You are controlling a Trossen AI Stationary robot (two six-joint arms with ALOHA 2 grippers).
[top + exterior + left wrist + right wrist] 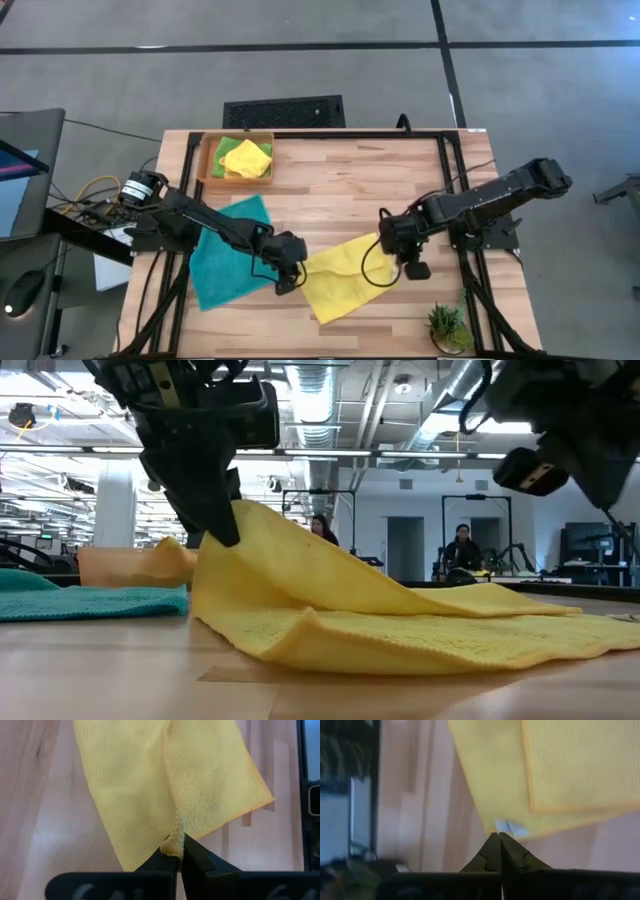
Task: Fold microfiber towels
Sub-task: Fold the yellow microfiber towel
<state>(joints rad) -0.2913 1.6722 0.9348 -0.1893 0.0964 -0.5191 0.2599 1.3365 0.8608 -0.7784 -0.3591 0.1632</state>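
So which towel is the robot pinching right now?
The big yellow towel in the middle of the table. The left fingers pinch its edge and lift it. The teal towel lies flat beside it, and the others sit in the tray.

A soft, matt cloth with a fine ribbed weave on one face and a fluffier nap on the other is seen in the yellow towel (pixel 165 785). Beside it, the teal towel (pixel 228 250) is shown in the same matt cloth. Both are laid on the wooden table (pixel 340 175) (pale planks, smooth, faintly sheened). The left gripper (pixel 176 851) is finished in matt black.
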